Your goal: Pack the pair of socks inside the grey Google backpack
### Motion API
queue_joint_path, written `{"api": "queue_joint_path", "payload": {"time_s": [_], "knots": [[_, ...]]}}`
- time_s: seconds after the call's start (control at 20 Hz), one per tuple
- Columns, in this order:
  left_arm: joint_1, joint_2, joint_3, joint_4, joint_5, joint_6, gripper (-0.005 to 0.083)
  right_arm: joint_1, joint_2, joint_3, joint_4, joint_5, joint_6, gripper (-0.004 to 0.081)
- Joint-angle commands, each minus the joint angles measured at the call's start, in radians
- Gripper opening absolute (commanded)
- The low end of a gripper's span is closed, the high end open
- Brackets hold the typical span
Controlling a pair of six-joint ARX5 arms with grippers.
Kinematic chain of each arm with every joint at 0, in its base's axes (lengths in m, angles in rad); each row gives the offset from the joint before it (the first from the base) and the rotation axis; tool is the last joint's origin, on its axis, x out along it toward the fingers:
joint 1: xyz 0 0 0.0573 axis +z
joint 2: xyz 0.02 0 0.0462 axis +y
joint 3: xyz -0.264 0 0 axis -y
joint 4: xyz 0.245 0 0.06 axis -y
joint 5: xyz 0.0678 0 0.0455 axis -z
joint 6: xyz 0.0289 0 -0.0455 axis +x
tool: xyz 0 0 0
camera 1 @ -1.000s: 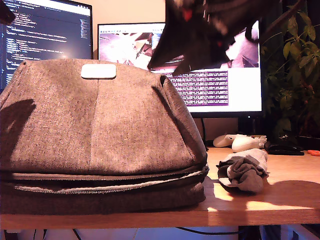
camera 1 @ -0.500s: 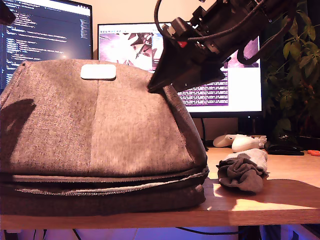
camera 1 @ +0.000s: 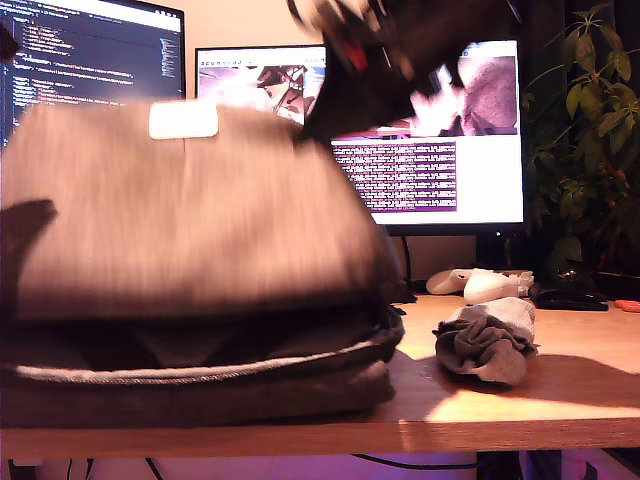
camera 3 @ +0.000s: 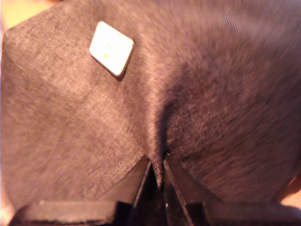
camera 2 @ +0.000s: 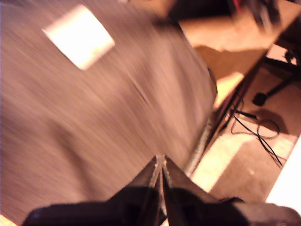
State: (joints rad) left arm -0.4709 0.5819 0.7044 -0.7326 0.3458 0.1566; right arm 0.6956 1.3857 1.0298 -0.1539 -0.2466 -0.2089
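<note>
The grey Google backpack (camera 1: 200, 230) lies on the wooden table and fills the exterior view's left and middle, its white patch (camera 1: 183, 120) on top. Its upper panel is raised, showing a dark gap along the zipper. A dark arm reaches down from above, its gripper (camera 1: 312, 130) pinching the fabric just beside the patch. My second gripper (camera 3: 157, 165) is shut on a raised fold of the backpack (camera 3: 70, 117). My first gripper (camera 2: 160, 162) is shut, with a thin strip of the backpack (camera 2: 94, 108) at its tips. The pair of socks (camera 1: 487, 345) lies free on the table at the exterior view's right.
Two lit monitors (camera 1: 440, 150) stand behind the backpack. White controllers (camera 1: 480, 283), a dark object (camera 1: 565, 298) and a plant (camera 1: 590, 120) sit at the exterior view's back right. The table's front edge (camera 1: 500, 425) is close to the socks. Cables (camera 2: 263, 136) lie on the floor.
The backpack's upper panel has risen, blurred with motion, and the gap along the zipper has widened. The arm above has moved upward with it. The socks have not moved.
</note>
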Motion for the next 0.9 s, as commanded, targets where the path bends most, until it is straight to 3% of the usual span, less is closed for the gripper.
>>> {"api": "queue_joint_path", "payload": {"time_s": [0.0,0.15,0.35,0.65,0.85], "knots": [[-0.018,-0.008,-0.006,-0.002,-0.013,0.0,-0.0023,0.01,-0.01,0.075,0.009,-0.004,0.0,-0.0013],[-0.047,-0.008,-0.006,-0.002,-0.032,0.001,-0.0023,0.009,-0.01,0.138,-0.003,-0.003,0.0,-0.0013],[-0.101,-0.008,0.0,0.001,-0.134,0.061,-0.0021,0.009,-0.009,0.187,-0.022,0.022,-0.001,-0.0013],[-0.277,-0.013,0.016,0.062,-0.351,0.087,-0.0021,0.009,-0.006,0.197,-0.041,0.024,-0.001,-0.0013],[-0.374,0.015,0.016,0.097,-0.37,0.087,-0.0021,0.009,-0.006,0.197,-0.039,0.024,-0.001,-0.0013]]}}
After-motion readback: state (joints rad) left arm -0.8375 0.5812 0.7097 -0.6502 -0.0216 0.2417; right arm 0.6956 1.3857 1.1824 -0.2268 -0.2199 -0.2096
